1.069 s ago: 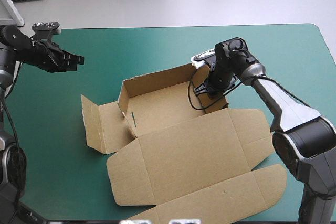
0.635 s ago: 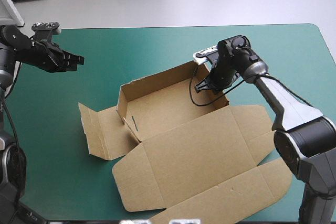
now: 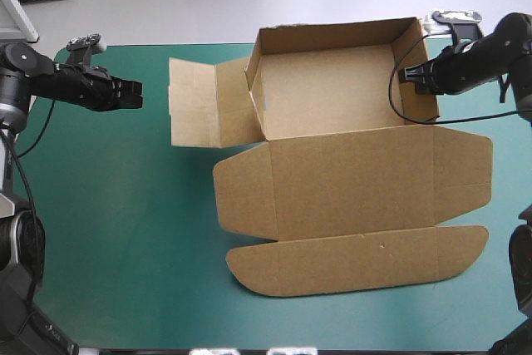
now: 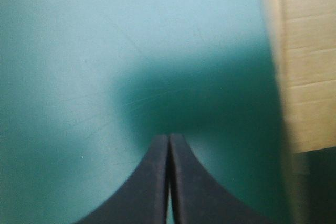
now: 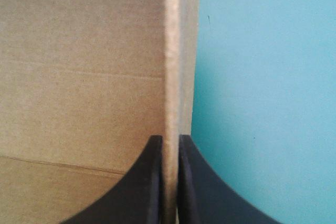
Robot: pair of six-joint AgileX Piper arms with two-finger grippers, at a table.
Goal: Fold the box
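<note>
Room is widest at 7 to 9 o'clock of the table, where the teal-green cover (image 3: 108, 230) lies bare from the left edge to the box (image 3: 332, 97). The box sits toward 1 o'clock. Its tray (image 3: 328, 35) has its walls raised, and the back wall is held up off the table. The lid (image 3: 357, 180) slopes down from the tray toward 6 o'clock, and its rounded tuck flap (image 3: 357, 263) stops short of the near edge, leaving a band of cover. At 9 o'clock of the tray a side flap (image 3: 208, 110) spreads outward. At 3 o'clock only a narrow strip of cover separates the lid from the table's right edge.

The right arm comes in from 3 o'clock, reaching toward 9. The right gripper (image 3: 405, 75) pinches the tray's right wall (image 5: 172, 51) near its middle, one black finger (image 5: 147, 182) inside the tray and the other outside.

The left arm reaches from 9 o'clock toward 3. The left gripper (image 3: 133, 91) hangs over bare cover with its fingers pressed together in one point (image 4: 168, 139). It aims at the side flap, which lies ahead of it and apart.
</note>
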